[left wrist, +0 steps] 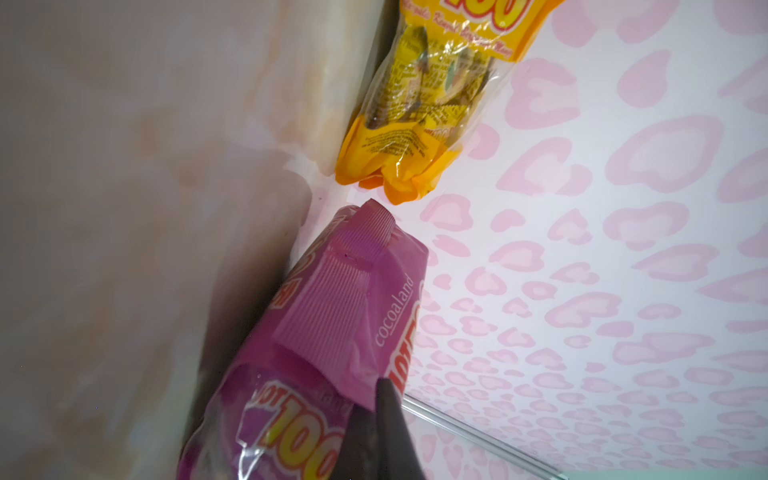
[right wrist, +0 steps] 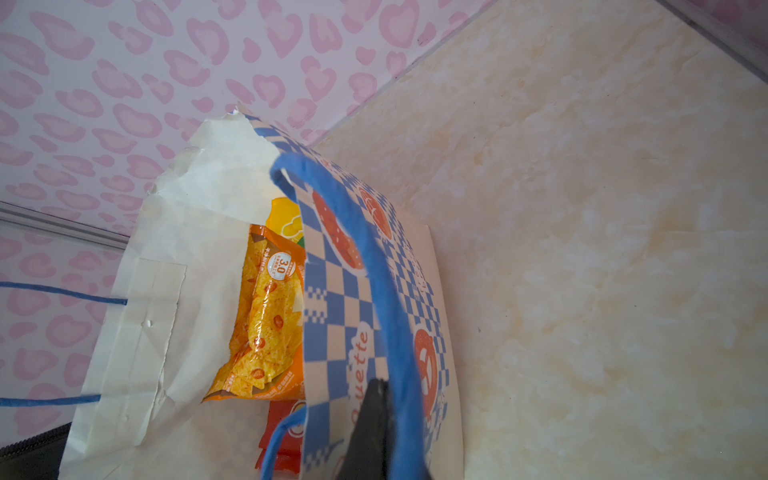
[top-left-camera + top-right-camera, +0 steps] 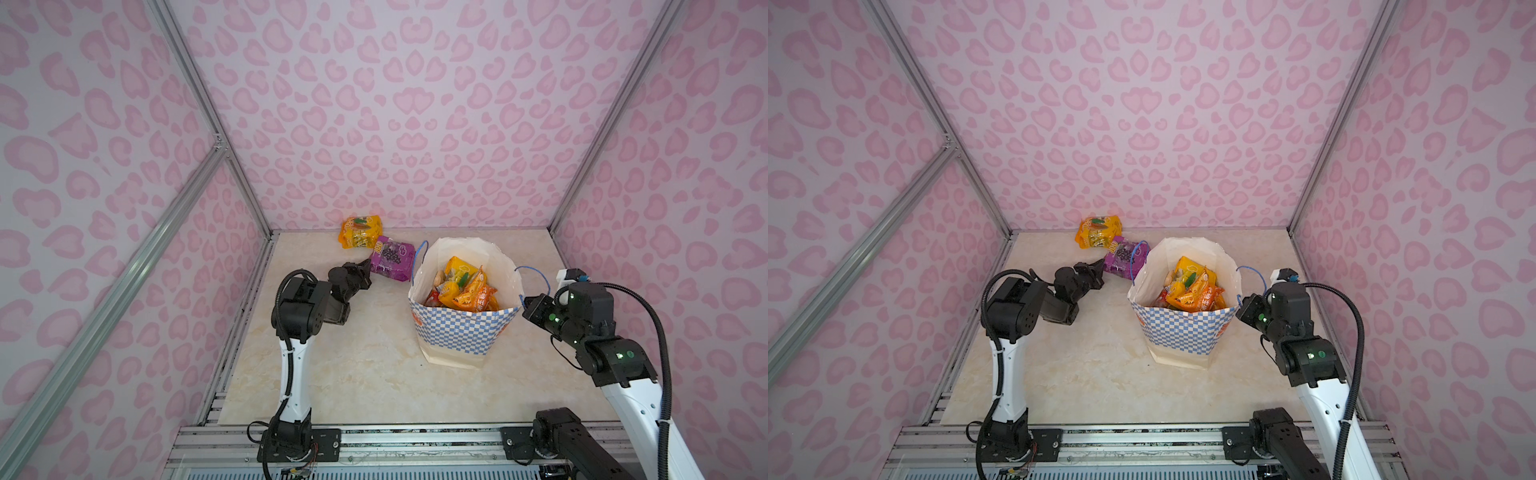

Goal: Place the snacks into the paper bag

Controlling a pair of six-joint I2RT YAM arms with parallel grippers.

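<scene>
paper bag (image 3: 461, 328) (image 3: 1183, 332) (image 2: 345, 299) is stood upright on the tabletop (image 3: 374, 374), mouth open; everything below is placed relative to it

inside the bag: a pile of packets (image 3: 461, 286) (image 3: 1192, 286) is seen in both top views, yellow-orange and red mixed. An orange chip packet (image 2: 266, 316) is shown against the checkered wall in the right wrist view, with a red one under it

outside the bag: two packets are left on the tabletop. purple packet (image 3: 392, 259) (image 3: 1123, 257) (image 1: 332, 324) is laid just beside the bag's far-left rim. yellow packet (image 3: 359, 232) (image 3: 1098, 232) (image 1: 419, 124) is laid further from the bag on the same side, against the back wall (image 3: 415, 124), close to the purple one's far end

left gripper (image 3: 368, 267) (image 3: 1099, 266) (image 1: 374, 424) is positioned left of the bag, at the purple packet's near edge. Jaws are closed and the packet's crimped end flap is pinched between them in the left wrist view. Whether the packet is lifted cannot be told

right gripper (image 3: 526, 302) (image 3: 1241, 301) (image 2: 374, 407) is set at the bag's right rim. Jaws are closed outside the checkered wall near the rim, and the blue cord handle (image 3: 536, 274) (image 2: 374, 257) is seen running past the gripper
</scene>
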